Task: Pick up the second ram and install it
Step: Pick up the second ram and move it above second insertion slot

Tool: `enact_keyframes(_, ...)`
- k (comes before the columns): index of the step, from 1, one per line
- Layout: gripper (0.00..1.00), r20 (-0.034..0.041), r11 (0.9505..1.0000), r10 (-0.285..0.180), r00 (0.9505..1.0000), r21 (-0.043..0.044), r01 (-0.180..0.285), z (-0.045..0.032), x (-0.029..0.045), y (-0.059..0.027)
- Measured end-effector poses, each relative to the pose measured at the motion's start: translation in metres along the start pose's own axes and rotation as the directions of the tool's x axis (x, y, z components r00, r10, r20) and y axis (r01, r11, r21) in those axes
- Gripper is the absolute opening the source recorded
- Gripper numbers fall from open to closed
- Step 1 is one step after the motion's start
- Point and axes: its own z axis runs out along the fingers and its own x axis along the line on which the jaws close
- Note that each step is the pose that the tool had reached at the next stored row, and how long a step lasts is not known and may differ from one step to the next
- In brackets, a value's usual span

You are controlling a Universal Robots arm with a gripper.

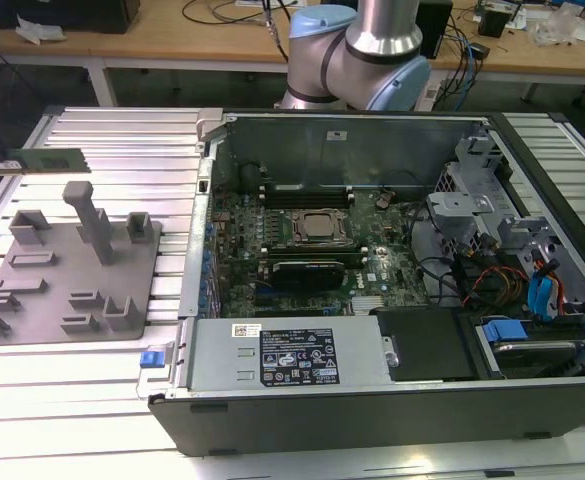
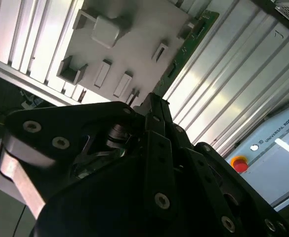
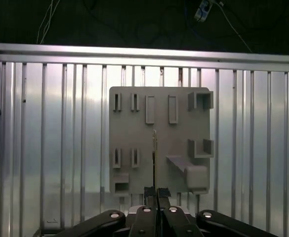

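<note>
The second ram (image 1: 42,160) is a long green stick hanging level above the ribbed metal table, behind the grey fixture (image 1: 72,290) at the exterior view's left. In the first wrist view I see the second ram (image 3: 154,148) edge-on as a thin line over the grey fixture (image 3: 134,133), with my gripper (image 3: 156,191) shut on its near end. In the second wrist view the second ram (image 2: 188,42) runs out from my gripper (image 2: 153,101) past the grey fixture (image 2: 129,44).
The open computer case (image 1: 372,400) lies to the exterior view's right of the fixture, its motherboard (image 1: 302,260) with black memory slots (image 1: 307,188) exposed. The arm's base (image 1: 357,55) stands behind the case. A pendant with a red button (image 2: 239,163) lies on the table.
</note>
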Motion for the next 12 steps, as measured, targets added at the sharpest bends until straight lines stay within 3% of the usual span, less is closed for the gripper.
enact_keyframes(2,0.09,0.0001,1.0,0.0,1.0,0.0,0.0,-0.0003,0.0002,-0.0139)
enact_keyframes(5,0.09,0.0001,1.0,0.0,1.0,0.0,0.0,-0.0006,0.0003,-0.0227)
enact_keyframes(12,0.09,0.0001,1.0,0.0,1.0,0.0001,0.0,-0.0016,0.0009,-0.059)
